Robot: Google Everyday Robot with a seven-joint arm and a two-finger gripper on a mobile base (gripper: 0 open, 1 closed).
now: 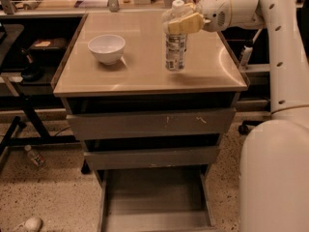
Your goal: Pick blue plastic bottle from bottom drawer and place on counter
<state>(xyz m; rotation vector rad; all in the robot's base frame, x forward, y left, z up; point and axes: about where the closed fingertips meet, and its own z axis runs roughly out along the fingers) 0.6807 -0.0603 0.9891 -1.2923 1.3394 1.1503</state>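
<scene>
Blue plastic bottle (175, 50), clear with a white cap and pale label, upright at the right of the counter (140, 69), the gripper (182, 23) closed around its top.

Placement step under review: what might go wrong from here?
The gripper grips the small clear bluish plastic bottle high, near its white cap. I cannot tell whether its base sits flat on the glossy beige counter, so release may topple it. The grey bottom drawer stands open below the front edge; a toppled bottle might roll off into it.
</scene>
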